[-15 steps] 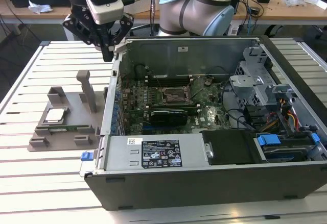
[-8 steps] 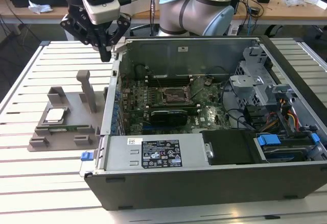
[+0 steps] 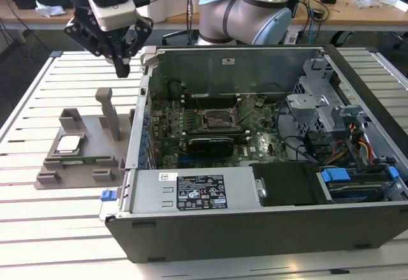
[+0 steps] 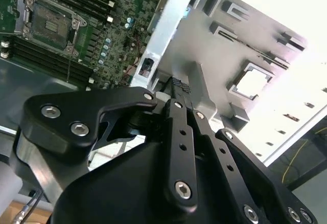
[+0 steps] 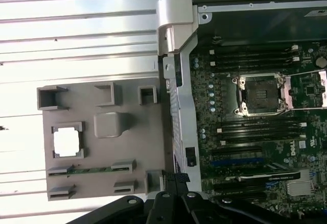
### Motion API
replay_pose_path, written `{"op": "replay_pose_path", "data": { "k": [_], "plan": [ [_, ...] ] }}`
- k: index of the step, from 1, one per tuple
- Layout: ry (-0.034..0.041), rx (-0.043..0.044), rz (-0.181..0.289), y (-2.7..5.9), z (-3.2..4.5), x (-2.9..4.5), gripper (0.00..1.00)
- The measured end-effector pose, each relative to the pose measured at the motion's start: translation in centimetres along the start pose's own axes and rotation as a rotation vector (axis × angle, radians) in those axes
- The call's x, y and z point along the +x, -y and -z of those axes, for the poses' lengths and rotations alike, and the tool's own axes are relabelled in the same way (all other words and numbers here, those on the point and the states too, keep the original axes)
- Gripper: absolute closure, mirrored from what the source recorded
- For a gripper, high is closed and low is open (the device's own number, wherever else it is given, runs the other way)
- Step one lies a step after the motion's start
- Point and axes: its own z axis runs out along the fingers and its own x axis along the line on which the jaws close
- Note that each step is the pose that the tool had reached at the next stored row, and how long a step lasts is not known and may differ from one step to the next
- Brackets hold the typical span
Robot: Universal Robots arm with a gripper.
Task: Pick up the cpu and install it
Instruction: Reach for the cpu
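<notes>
Your pincer (image 3: 122, 70) hangs above the bench (image 3: 38, 95), over the case-side edge of the grey tray (image 3: 95, 159). In the second wrist view its fingers (image 4: 180, 113) are pressed together and hold nothing. The cpu (image 3: 69, 143) lies flat in a square pocket of the tray, toward the edge away from the computer case (image 3: 255, 222) and well apart from the pincer. The socket (image 5: 260, 95) sits on the board inside the case.
</notes>
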Motion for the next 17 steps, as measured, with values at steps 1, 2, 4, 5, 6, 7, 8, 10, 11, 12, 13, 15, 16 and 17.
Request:
{"op": "replay_pose_path", "data": {
  "k": [1,2,4,5,6,7,8,10,11,12,13,15,16,17],
  "plan": [
    [0.0000,0.0000,0.000,0.04,0.00,0.50,0.89],
    [0.0000,0.0001,0.000,0.08,0.00,1.03,0.89],
    [0.0000,0.0000,0.000,0.14,0.00,1.80,0.89],
    [0.0001,0.0000,0.000,0.16,-0.01,2.09,0.89],
    [0.0000,0.0000,0.000,0.19,0.00,2.64,0.89],
    [0.0000,0.0000,0.000,0.21,-0.01,2.92,0.89],
    [0.0000,0.0000,0.000,0.23,0.00,3.20,0.89],
    [0.0000,0.0000,0.000,0.27,0.01,3.91,0.89],
    [0.0000,0.0001,0.000,0.28,0.01,4.14,0.89],
    [0.0000,0.0000,0.000,0.31,0.01,4.53,0.89],
    [0.0000,0.0000,0.000,0.32,0.01,4.73,0.89],
    [0.0000,0.0000,0.000,0.36,0.02,5.18,0.89],
    [0.0000,0.0000,0.000,0.37,0.02,5.36,0.89],
    [0.0000,0.0000,0.000,0.39,0.02,5.66,0.89]
  ]
}}
